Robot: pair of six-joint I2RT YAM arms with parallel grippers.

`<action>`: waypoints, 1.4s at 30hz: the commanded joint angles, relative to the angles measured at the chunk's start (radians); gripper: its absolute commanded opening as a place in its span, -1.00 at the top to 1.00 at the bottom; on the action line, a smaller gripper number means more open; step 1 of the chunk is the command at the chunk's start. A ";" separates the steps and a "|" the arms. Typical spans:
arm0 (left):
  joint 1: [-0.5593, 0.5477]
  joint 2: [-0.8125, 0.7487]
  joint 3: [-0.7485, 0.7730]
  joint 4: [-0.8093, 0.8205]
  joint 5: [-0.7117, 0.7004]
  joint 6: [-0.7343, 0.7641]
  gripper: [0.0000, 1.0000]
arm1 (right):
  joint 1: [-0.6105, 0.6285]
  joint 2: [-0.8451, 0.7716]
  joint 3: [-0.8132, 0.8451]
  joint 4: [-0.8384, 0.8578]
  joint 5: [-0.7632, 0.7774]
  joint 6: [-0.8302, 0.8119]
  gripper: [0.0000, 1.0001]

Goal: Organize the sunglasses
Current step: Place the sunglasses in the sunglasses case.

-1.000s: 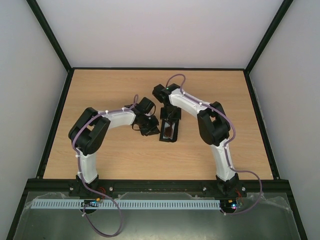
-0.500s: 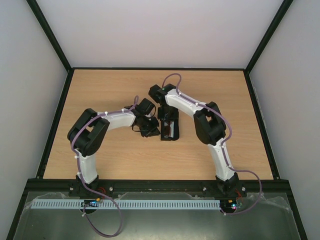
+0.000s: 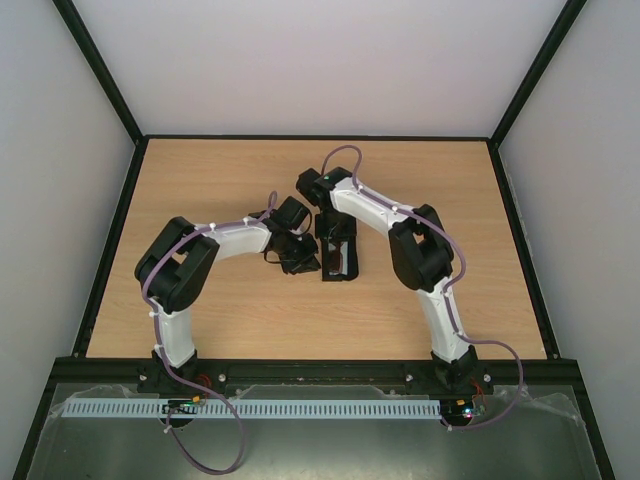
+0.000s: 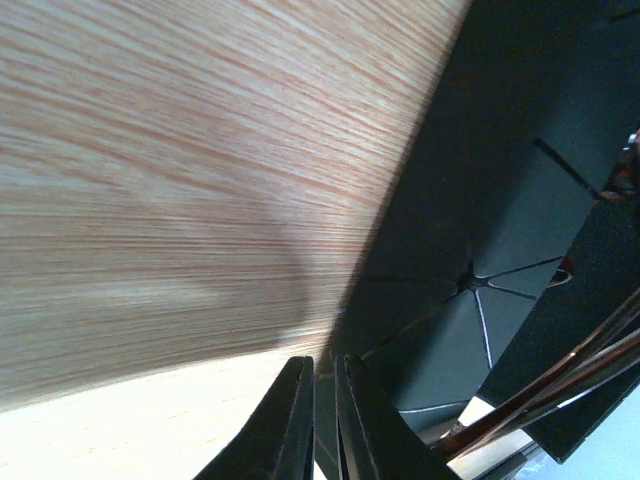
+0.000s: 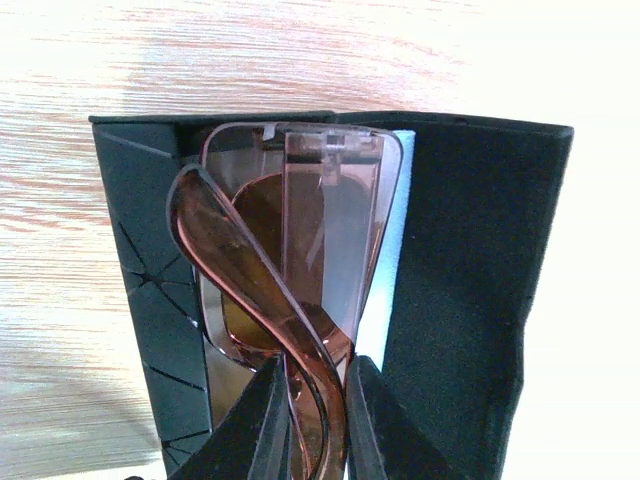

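Observation:
The sunglasses [image 5: 300,250], brown and amber-tinted with folded temple arms, lie inside the open black case [image 5: 470,280] in the right wrist view. My right gripper [image 5: 315,410] is shut on their near end. In the top view the case [image 3: 347,270] lies mid-table under the right gripper [image 3: 335,240]. My left gripper [image 4: 325,400] is shut on the thin edge of the case's flap [image 4: 470,200]. The brown temple arms [image 4: 560,370] show at the left wrist view's lower right. From above, the left gripper [image 3: 305,262] sits at the case's left side.
A pale blue-white strip [image 5: 395,290] shows between the glasses and the case's right flap. Bare wooden table [image 3: 220,190] surrounds the case. Black frame rails [image 3: 120,240] border the table, with white walls behind.
The right arm has shifted slightly left over the last second. The left arm has stayed put.

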 commanded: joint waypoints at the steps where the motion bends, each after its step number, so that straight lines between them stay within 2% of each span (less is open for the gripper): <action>1: 0.011 -0.027 0.013 -0.003 0.013 -0.003 0.80 | -0.004 -0.061 -0.006 -0.068 0.011 -0.024 0.95; 17: 0.016 -0.031 0.022 -0.022 0.003 0.006 0.80 | -0.025 -0.084 -0.061 -0.046 -0.039 -0.084 0.92; 29: 0.020 -0.038 0.028 -0.035 -0.001 0.014 0.80 | -0.022 -0.016 -0.008 -0.055 0.033 -0.074 0.91; 42: 0.032 -0.040 0.029 -0.033 0.006 0.015 0.80 | 0.014 0.050 0.044 -0.091 0.067 -0.058 0.79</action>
